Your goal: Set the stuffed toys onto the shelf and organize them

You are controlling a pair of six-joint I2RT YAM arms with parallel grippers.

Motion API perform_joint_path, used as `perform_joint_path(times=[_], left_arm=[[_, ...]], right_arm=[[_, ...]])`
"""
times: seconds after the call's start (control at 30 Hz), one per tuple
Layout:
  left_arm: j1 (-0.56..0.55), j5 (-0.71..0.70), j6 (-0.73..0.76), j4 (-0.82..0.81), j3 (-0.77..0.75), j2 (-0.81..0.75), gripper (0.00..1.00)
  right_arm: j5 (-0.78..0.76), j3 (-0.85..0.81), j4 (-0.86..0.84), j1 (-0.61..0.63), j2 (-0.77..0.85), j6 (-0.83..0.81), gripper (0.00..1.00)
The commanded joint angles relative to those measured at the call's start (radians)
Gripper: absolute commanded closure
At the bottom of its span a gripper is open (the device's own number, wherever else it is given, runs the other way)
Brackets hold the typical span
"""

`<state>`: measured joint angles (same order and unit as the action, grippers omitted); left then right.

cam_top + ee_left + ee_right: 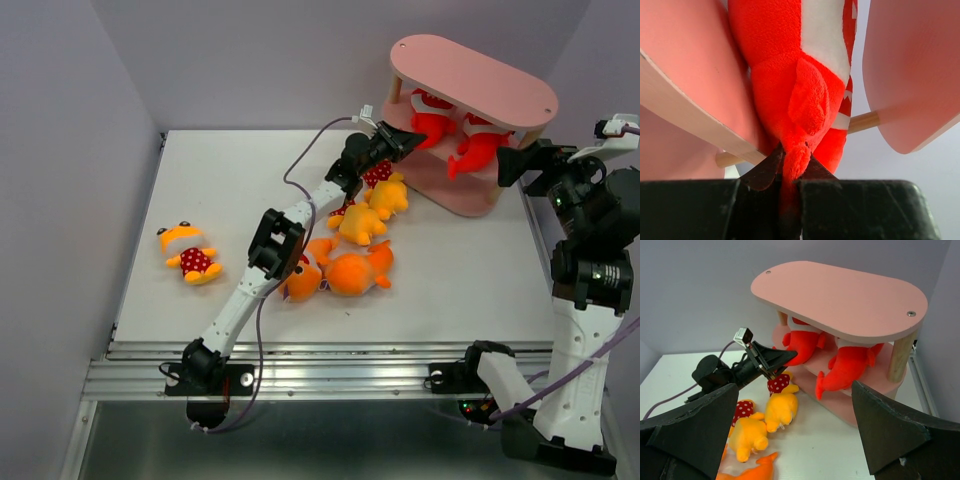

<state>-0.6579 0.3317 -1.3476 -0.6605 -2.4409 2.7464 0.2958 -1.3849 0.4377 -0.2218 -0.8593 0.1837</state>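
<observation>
The pink shelf [470, 75] stands at the back right of the table. Two red sharks lie on its middle board, one to the left [432, 122] and one to the right [478, 148]. My left gripper [400, 140] reaches in from the left and is shut on the left shark's tail [794, 165], between two pink boards [680, 65]. My right gripper [520, 160] hangs open beside the shelf's right end, holding nothing. Two yellow-orange figures [388, 195] [360, 222] and two orange sharks [360, 272] [302, 280] lie under my left arm. A third figure [190, 252] lies far left.
The right wrist view looks between its wide-spread fingers [880, 430] at the shelf [840, 295], both red sharks [802, 345] [850, 365] and the left gripper [777, 357]. Grey walls enclose the white table [220, 180]. A cable loops off the left arm.
</observation>
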Motion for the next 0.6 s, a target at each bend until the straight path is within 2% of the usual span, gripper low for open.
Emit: perform_joint_path(times=[0.0, 0.23, 0.27, 0.47, 0.57], left_arm=[[-0.005, 0.009, -0.015, -0.031, -0.064, -0.019, 0.87], [-0.006, 0.017, -0.027, -0.03, -0.063, -0.021, 0.72], [-0.005, 0.02, -0.028, -0.03, -0.06, -0.022, 0.66], [-0.006, 0.026, -0.025, -0.034, -0.043, -0.044, 0.48], [-0.006, 0.029, -0.024, -0.044, -0.021, -0.06, 0.44]], right_arm=[[0.014, 0.011, -0.053, -0.016, 0.014, 0.01, 0.0], [0.016, 0.014, -0.053, -0.016, 0.016, 0.01, 0.0], [0.017, 0.014, -0.053, -0.016, 0.016, 0.011, 0.0], [0.022, 0.017, -0.054, -0.016, 0.017, 0.014, 0.0], [0.025, 0.02, -0.057, -0.025, 0.017, 0.017, 0.0]])
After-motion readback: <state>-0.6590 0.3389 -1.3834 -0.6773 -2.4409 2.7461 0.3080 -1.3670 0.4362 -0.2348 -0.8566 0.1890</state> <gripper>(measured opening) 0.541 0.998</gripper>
